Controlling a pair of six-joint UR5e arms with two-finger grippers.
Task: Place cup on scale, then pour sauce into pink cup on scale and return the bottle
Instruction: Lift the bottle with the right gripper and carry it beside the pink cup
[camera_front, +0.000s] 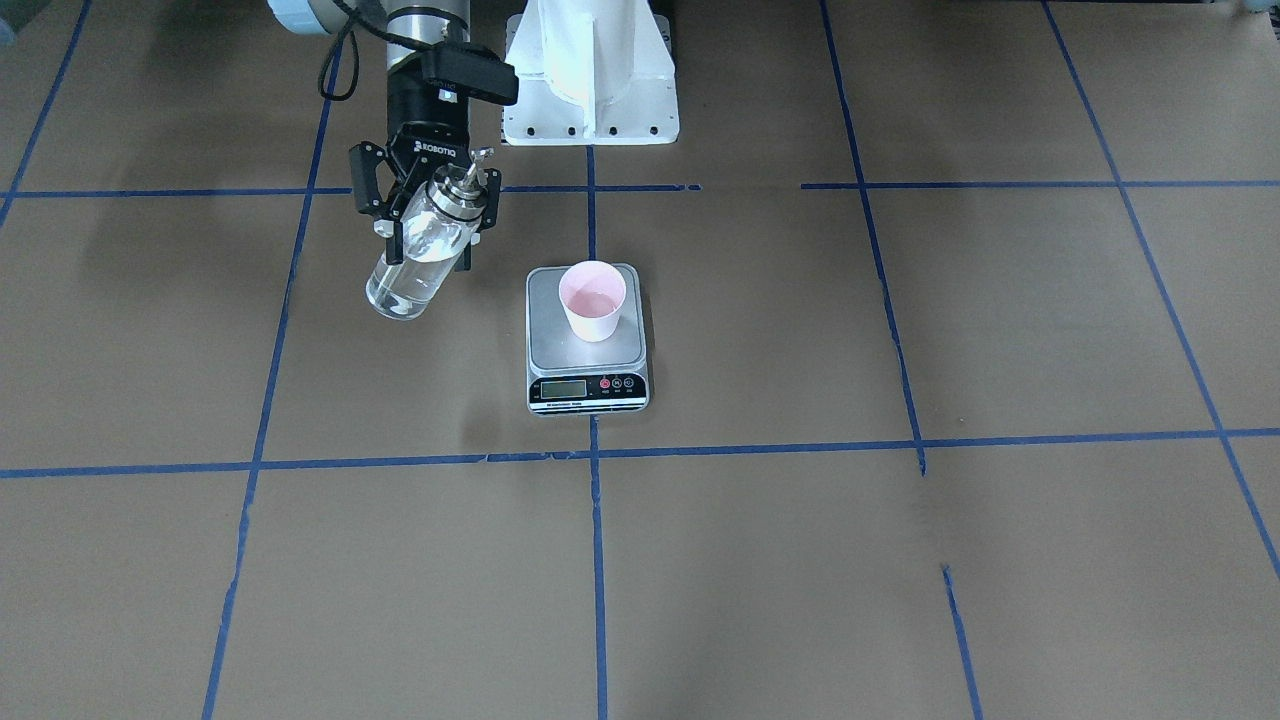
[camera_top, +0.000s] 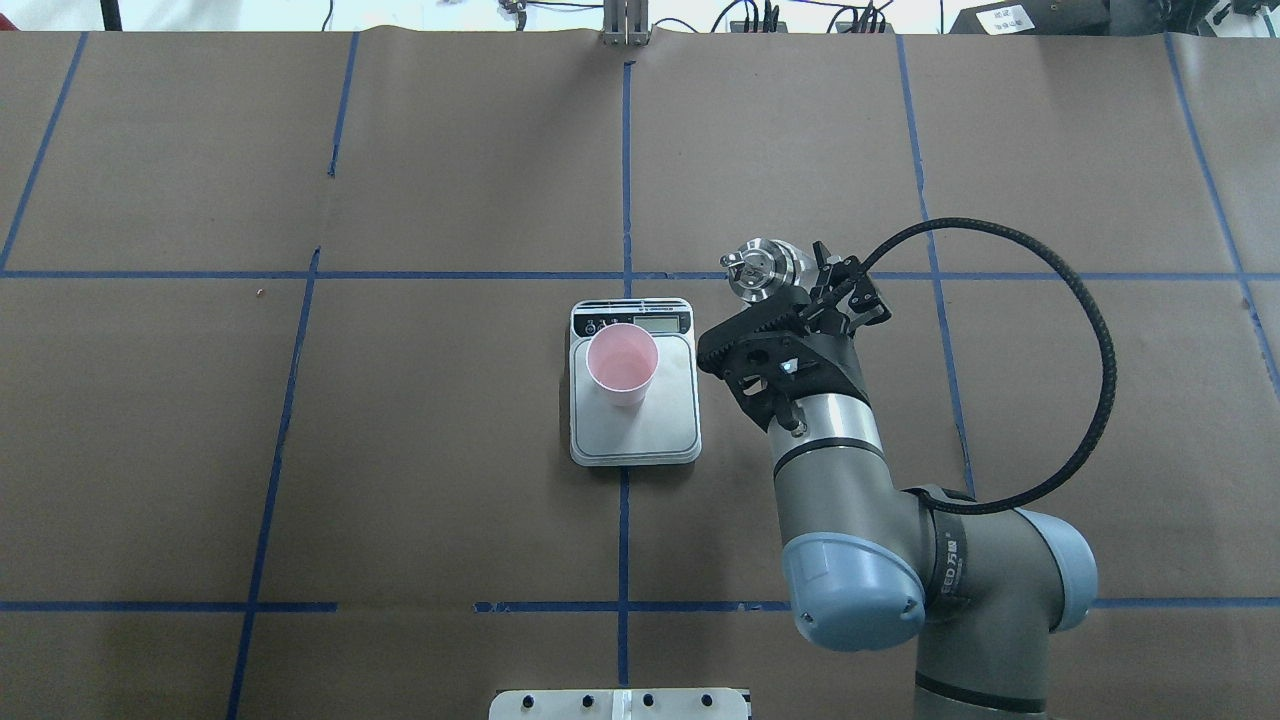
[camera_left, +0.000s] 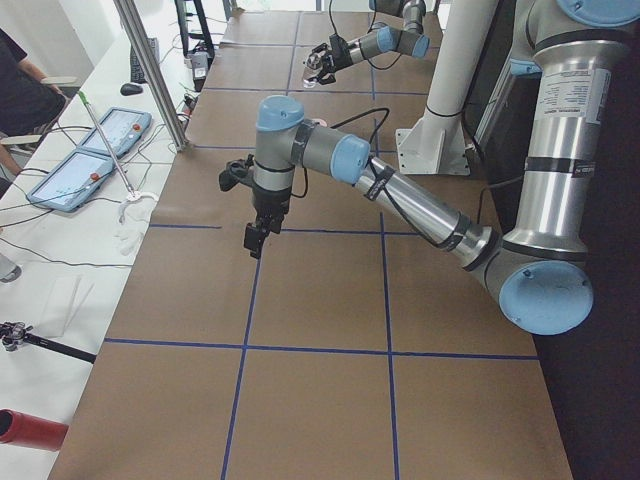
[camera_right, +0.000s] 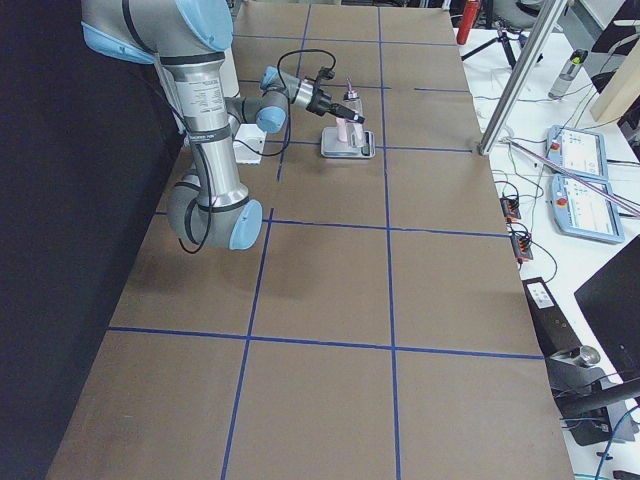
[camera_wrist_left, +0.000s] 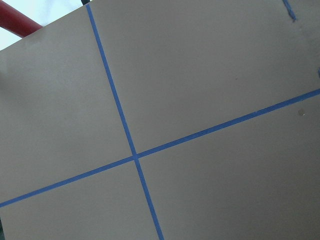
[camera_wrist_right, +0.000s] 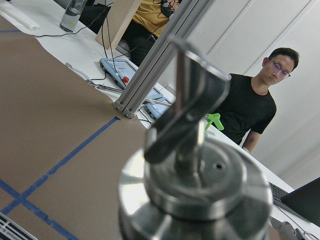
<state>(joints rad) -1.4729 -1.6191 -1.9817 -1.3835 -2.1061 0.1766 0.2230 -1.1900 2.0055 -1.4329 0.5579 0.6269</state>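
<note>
The pale pink cup (camera_front: 592, 300) stands upright on the silver scale (camera_front: 588, 350) at the table's middle; a little clear liquid seems to lie in it. My right gripper (camera_front: 432, 235) is shut on the clear glass bottle (camera_front: 410, 280) and holds it above the table, beside the scale on the robot's right. The bottle is steeply tilted with clear sauce in it. Overhead, its silver spout cap (camera_top: 757, 268) shows ahead of the right gripper (camera_top: 790, 290), apart from the cup (camera_top: 622, 363) and scale (camera_top: 634, 430). The cap (camera_wrist_right: 192, 170) fills the right wrist view. My left gripper (camera_left: 258, 235) hangs over bare table; it is empty, but I cannot tell whether it is open.
The white robot base (camera_front: 590, 90) stands behind the scale. Blue tape lines (camera_front: 595, 560) cross the brown table. An aluminium post (camera_wrist_right: 165, 55) and an operator (camera_wrist_right: 255, 110) are past the table's far edge. Tablets (camera_left: 95, 150) lie on a side table.
</note>
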